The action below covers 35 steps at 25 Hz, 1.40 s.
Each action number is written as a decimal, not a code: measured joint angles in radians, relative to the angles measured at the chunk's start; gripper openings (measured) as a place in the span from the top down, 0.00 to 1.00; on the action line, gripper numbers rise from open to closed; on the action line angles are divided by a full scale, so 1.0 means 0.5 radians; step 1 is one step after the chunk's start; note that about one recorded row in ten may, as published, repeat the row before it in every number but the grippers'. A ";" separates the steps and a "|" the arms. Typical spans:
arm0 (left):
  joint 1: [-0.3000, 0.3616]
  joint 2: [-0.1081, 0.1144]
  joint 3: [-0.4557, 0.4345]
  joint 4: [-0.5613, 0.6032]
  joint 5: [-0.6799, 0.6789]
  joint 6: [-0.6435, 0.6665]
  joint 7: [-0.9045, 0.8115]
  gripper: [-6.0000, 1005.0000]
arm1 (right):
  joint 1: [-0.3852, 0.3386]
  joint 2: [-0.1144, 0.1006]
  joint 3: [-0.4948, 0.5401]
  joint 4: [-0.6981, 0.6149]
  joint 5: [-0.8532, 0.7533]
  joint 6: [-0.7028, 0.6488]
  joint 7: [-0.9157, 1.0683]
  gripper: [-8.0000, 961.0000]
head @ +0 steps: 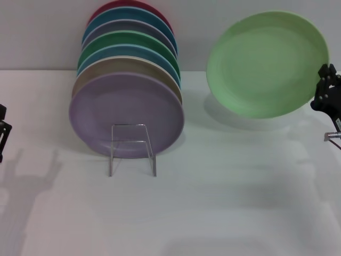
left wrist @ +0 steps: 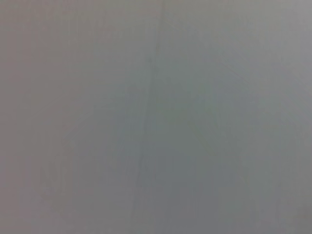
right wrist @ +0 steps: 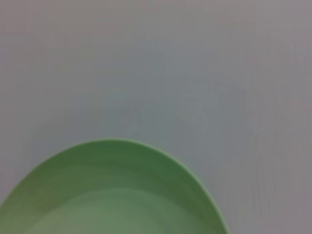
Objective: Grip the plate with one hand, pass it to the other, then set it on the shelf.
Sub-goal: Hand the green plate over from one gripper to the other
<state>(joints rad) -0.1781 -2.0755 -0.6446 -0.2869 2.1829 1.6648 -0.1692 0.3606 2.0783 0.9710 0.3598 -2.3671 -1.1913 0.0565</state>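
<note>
The plate, matte mint green with a low rim, is hanging tilted above the table at two o'clock, its three-o'clock edge pinched by the right gripper. The left gripper is idling at nine o'clock; it is open. Open tabletop is lying between plate and stand.

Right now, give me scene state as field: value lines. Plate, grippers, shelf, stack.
plate: light green plate lifted clear of the white table, tilted, face toward the camera
right gripper: right gripper clamped on the plate's right rim
left gripper: left gripper at the table's far left edge, away from the plate
shelf: wire shelf holding a row of plates, lavender plate in front
handover: not yet done
</note>
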 joint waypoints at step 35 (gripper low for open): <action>0.048 0.001 0.675 0.000 0.003 0.194 -0.109 0.16 | -0.266 0.022 -0.530 -0.180 -0.024 -0.541 0.145 0.97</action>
<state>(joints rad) -0.1541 -2.0750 -0.3072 -0.2869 2.1845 1.7619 -0.2238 0.2277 2.0893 0.7062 0.2697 -2.3793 -1.4617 0.1290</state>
